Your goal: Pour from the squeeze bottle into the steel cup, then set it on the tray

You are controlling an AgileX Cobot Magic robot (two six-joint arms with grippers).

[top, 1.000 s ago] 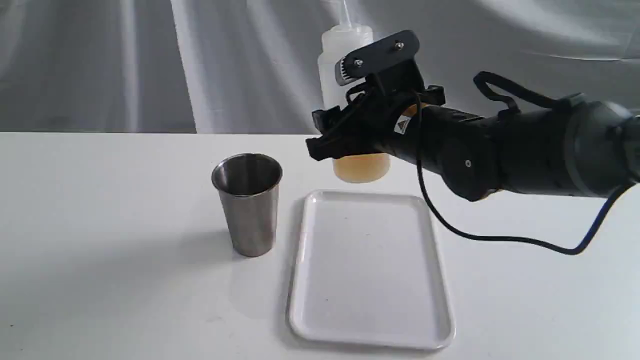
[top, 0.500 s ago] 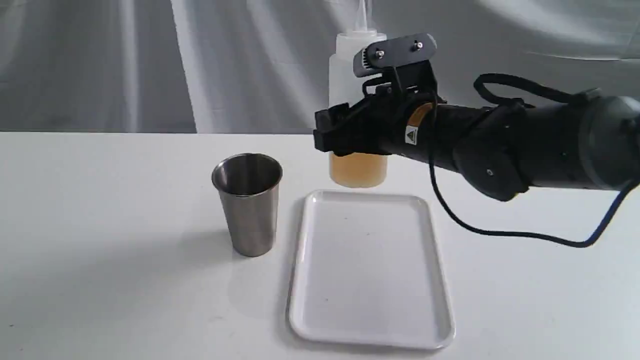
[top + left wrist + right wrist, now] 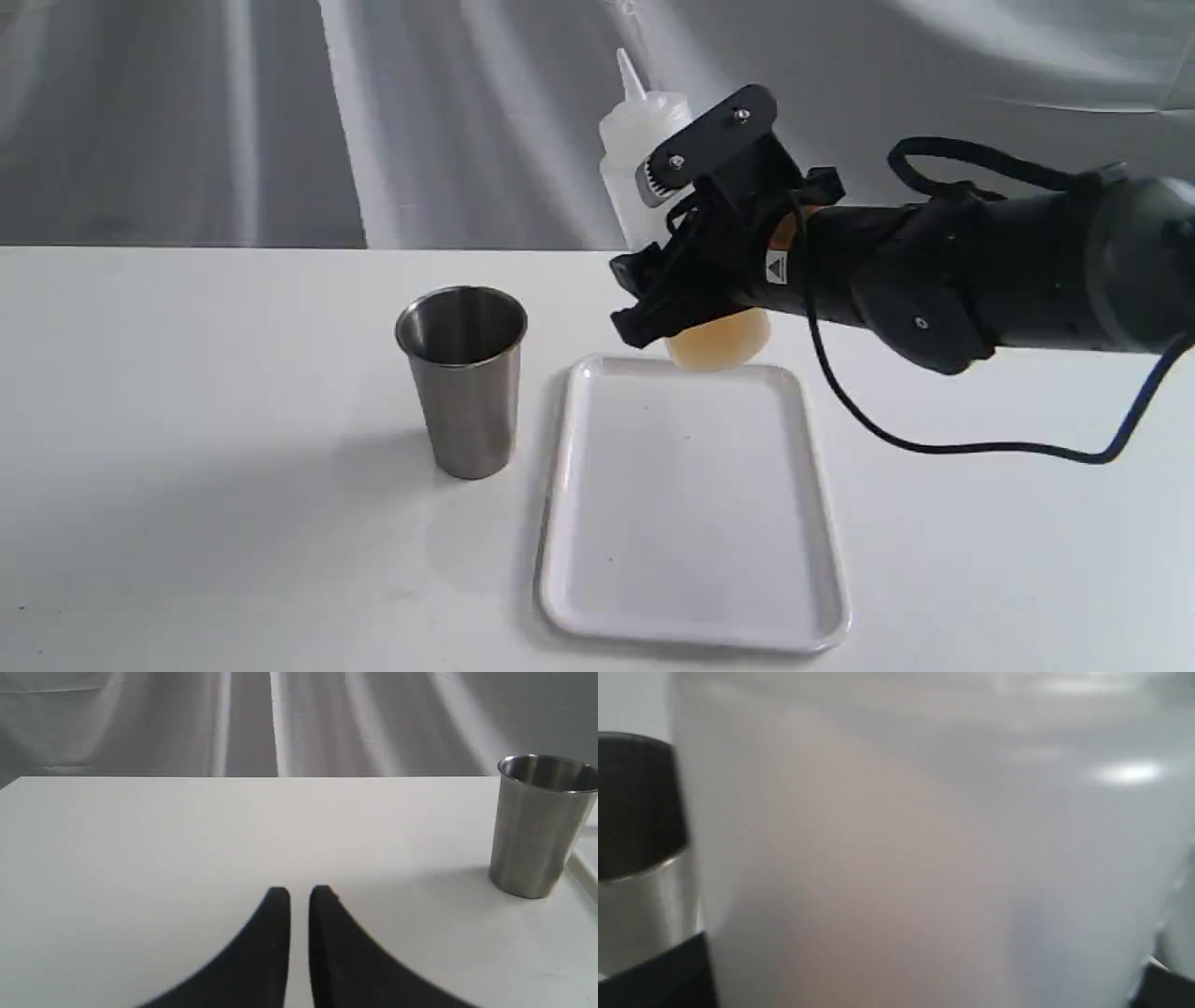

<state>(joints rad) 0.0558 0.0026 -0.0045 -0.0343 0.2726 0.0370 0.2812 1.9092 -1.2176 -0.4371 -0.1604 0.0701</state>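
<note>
Amber liquid sits low in the squeeze bottle, which the right claw grips tight round its middle, up in the air. A small white sticker with a triangle is on that arm's wrist; its marks are too small to read.

Half a second ago the bottle stood straight. Now it leans, with its pointed tip toward the steel cup and its bottom swung the other way, lower, just over the far edge of the tray. The cup and tray have not moved.

The cup stands upright on the white table, just beside the tray's left edge and not touching it. The tip is higher than the cup's rim and not over it yet. There is open table left of the cup and in front of it. A black cable hangs from the right arm, close above the table to the right of the tray.

The left claw is closed to a thin gap, holds nothing, and is well apart from the cup.

In the right wrist view the blurry bottle fills almost everything.
</note>
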